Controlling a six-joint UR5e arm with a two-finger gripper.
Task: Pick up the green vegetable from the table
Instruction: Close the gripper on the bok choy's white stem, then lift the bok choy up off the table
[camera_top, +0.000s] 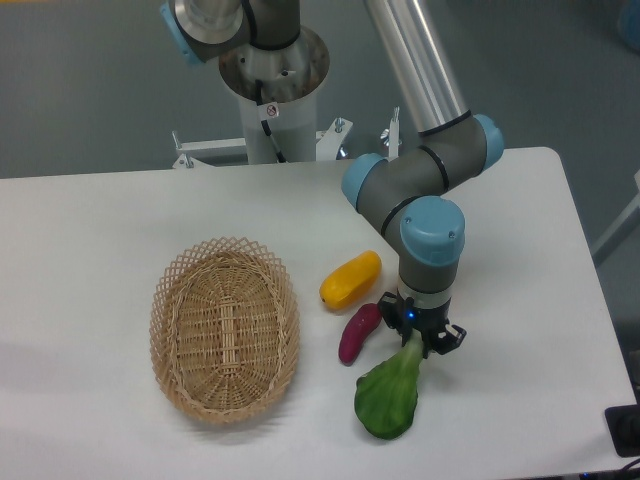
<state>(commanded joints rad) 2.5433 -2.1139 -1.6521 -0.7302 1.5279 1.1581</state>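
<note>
We note the tool (420, 337) clamped on the pale stalk of the green vegetable (388, 394), whose leaf lies on the tabletop (90, 260) beside the purple piece (357, 332); stalk offers the narrowest grip.

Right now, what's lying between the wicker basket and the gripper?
In the camera view, the purple eggplant piece lies between the basket and the gripper.
</note>
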